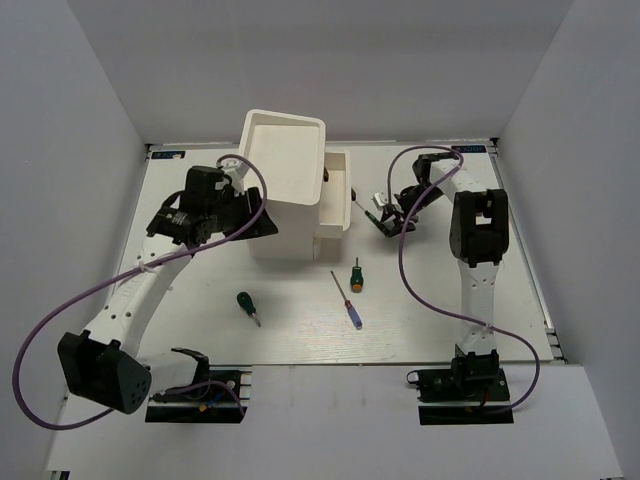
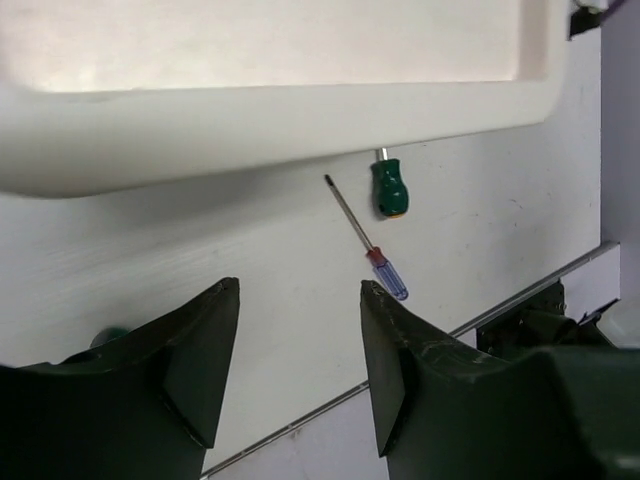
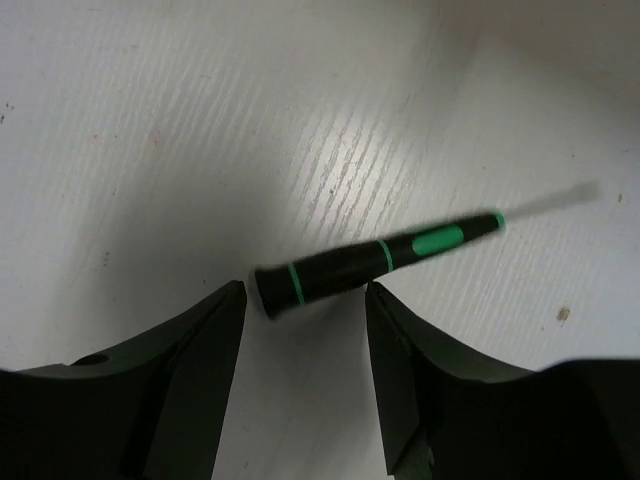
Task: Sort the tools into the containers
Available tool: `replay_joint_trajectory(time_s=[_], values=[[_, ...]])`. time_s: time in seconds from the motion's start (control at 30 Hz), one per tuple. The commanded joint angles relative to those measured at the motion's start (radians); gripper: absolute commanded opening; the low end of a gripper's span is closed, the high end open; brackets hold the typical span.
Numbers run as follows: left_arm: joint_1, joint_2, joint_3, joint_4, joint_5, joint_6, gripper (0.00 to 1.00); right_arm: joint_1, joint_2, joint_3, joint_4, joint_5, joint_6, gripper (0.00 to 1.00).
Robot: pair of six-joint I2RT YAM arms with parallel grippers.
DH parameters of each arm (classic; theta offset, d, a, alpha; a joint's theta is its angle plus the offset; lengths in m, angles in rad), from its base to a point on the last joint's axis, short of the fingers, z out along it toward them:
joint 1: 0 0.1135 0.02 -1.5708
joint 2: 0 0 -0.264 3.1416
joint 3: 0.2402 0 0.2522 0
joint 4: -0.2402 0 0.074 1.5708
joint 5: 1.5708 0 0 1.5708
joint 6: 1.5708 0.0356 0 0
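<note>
The right claw (image 3: 305,310) is open. The dark screwdriver (image 3: 370,260) lies sideways just ahead, its thick end between the two fingers (image 3: 180,380).

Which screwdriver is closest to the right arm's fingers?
The thin black screwdriver with green bands, right at those fingers; the two stubby green-handled screwdrivers and the blue-handled one lie mid-table.
</note>
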Motion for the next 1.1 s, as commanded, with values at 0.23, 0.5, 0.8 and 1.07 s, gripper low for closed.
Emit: replay_joint_trajectory(time_s=[0.23, 0.5, 0.8, 1.07], values=[[-0.232, 0.109, 0.095, 0.044, -0.105, -0.005, 0.61, 0.02, 0.001, -0.041, 0.033, 0.081, -0.119, 0.33], [-0.394, 0.218, 0.14, 0.089, -0.184, -0.015, 0.59, 0.026, -0.207, -0.351, 0.327, 0.109, 0.241, 0.44], [-0.463, 0.227, 0.083, 0.152, -0.204, -0.015, 0.68, 0.006, -0.281, -0.195, 0.196, 0.105, 0.914, 0.81], [-0.526, 0.236, 0.038, 0.204, -0.247, -0.05, 0.68, 0.071, -0.339, -0.282, 0.432, 0.23, 1.619, 0.86]])
